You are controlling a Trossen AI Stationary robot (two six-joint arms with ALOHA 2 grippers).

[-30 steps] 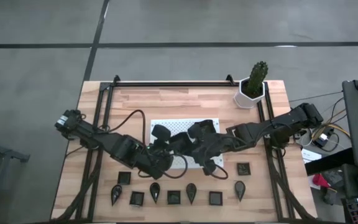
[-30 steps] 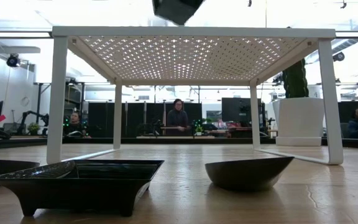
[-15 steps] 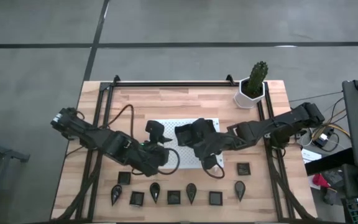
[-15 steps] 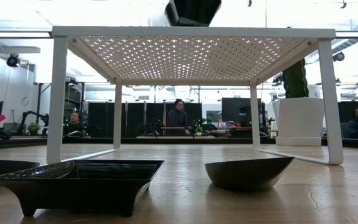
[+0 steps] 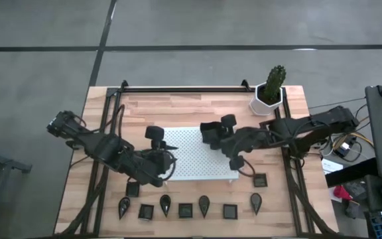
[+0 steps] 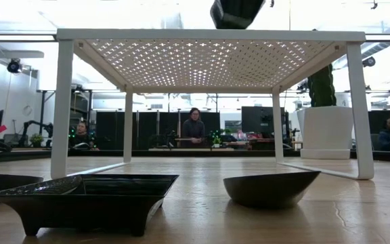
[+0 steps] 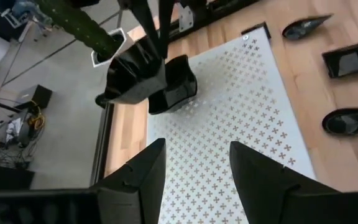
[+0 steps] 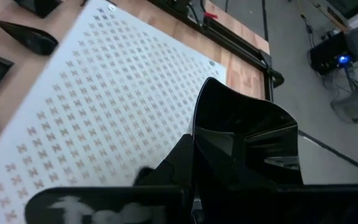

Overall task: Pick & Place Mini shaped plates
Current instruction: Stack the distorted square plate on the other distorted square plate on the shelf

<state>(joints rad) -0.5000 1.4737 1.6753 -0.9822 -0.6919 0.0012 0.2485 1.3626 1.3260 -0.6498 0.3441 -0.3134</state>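
Nearest to us, along the near edge of the table, the mini shaped plates lie in a loose row, square and teardrop ones mixed, all flat on the wood; a square plate sits a little farther in at the right, just beside the near right corner of the white perforated board; the low view shows the board stands on legs like a small table, with the row in front of it

Over the board's left part hovers the left gripper; its fingers have just sprung apart and nothing lies between them; in the last second both arms have also drawn away from each other, after being bunched together over the near half of the board

Over the board's far right part is the right gripper, fingers together and clamped on one black plate, held well clear of the surface; we judge that a hand-over from left to right has just ended, so this plate now waits to be set down, and the row is still to be moved

Farther off, at the far right corner, stands the cactus pot, near the right arm's path; the left arm, still above the board, could crowd a placement there; people sit in the room beyond
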